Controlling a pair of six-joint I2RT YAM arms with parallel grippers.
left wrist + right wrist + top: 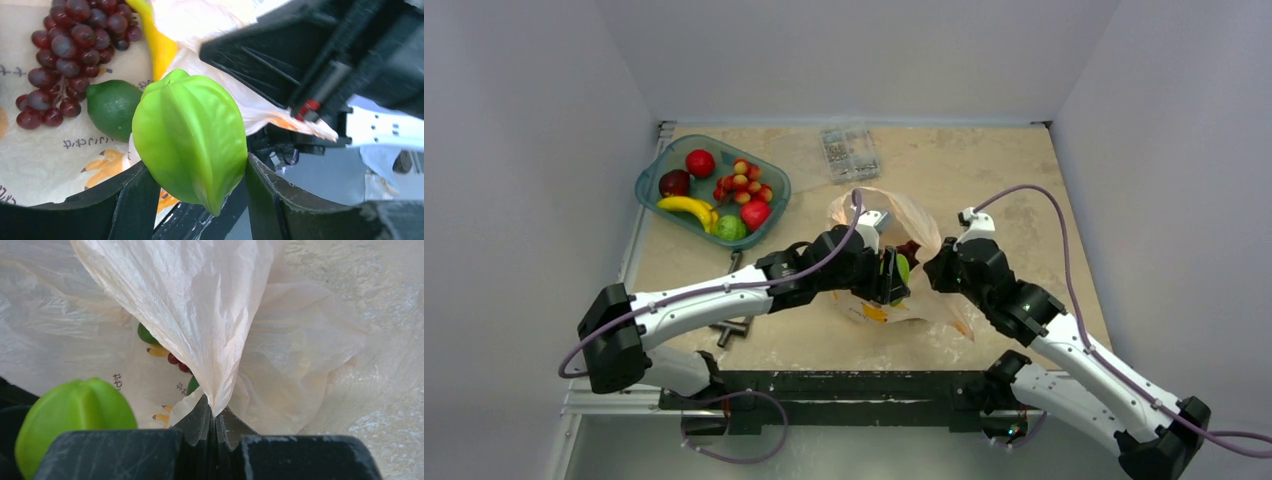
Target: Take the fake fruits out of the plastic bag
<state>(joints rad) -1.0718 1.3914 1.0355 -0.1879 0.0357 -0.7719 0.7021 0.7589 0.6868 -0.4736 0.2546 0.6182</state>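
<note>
The pale-orange plastic bag (894,225) lies at the table's middle. My left gripper (894,275) is shut on a ridged light-green fruit (190,135), held at the bag's mouth; the fruit also shows in the right wrist view (70,412). Inside the bag lie a dark red grape cluster (70,55), a green lime (112,107) and a yellow banana (160,47). My right gripper (215,412) is shut on a fold of the bag (200,315), holding its edge up. In the top view the right gripper (936,270) is at the bag's right side.
A teal tray (652,178) at the back left holds red apples, a cherry-like bunch, a banana and a lime. A clear box of small parts (848,150) stands at the back. A grey metal clamp (729,330) lies under the left arm.
</note>
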